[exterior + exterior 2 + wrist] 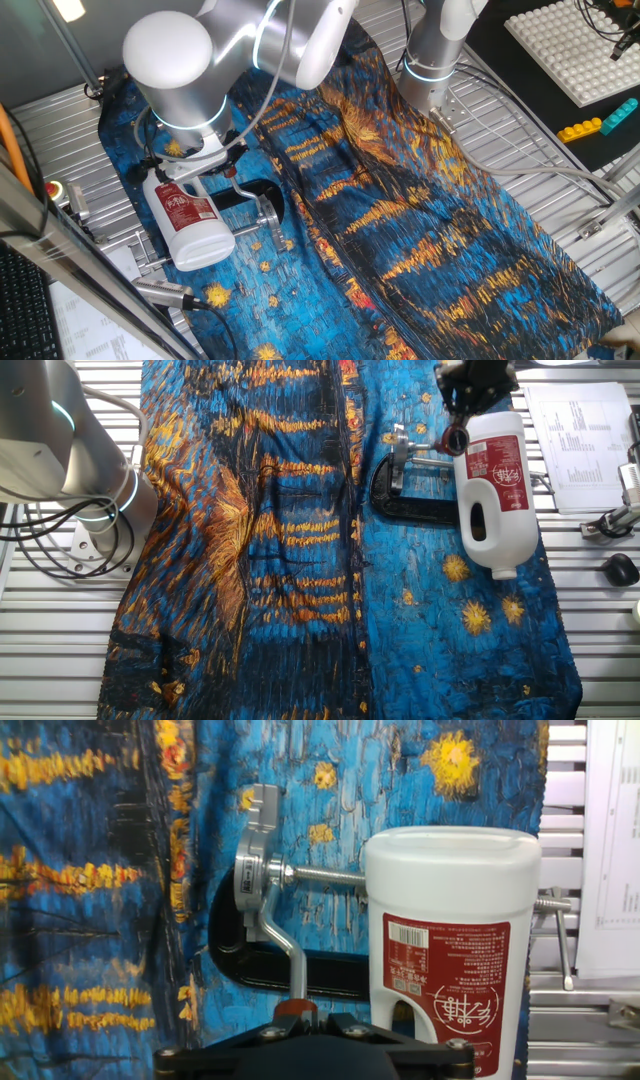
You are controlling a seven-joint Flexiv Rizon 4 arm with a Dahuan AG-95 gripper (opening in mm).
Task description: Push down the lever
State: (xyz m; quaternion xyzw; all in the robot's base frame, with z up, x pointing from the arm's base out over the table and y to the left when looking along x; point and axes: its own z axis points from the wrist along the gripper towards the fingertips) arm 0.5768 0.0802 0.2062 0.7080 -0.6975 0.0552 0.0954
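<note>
The lever (285,945) is a bent silver rod that runs from a round metal hub down to a red cap (296,1007). It is jointed to a black C-shaped clamp (330,975) lying on the blue and orange cloth. My gripper (315,1020) is shut, and its black fingertips sit right at the red cap, which shows just beyond the left finger. The other fixed view has the gripper (465,405) above the cap (456,440) and the clamp (400,495). One fixed view shows the gripper (225,170) over the clamp (258,195).
A white bottle with a red label (450,950) lies beside the clamp, against its screw (320,876). Paper sheets (580,445) lie off the cloth's edge. A second arm base (435,60) stands at the back, with cables, a white pegboard (575,45) and toy bricks (600,122) nearby.
</note>
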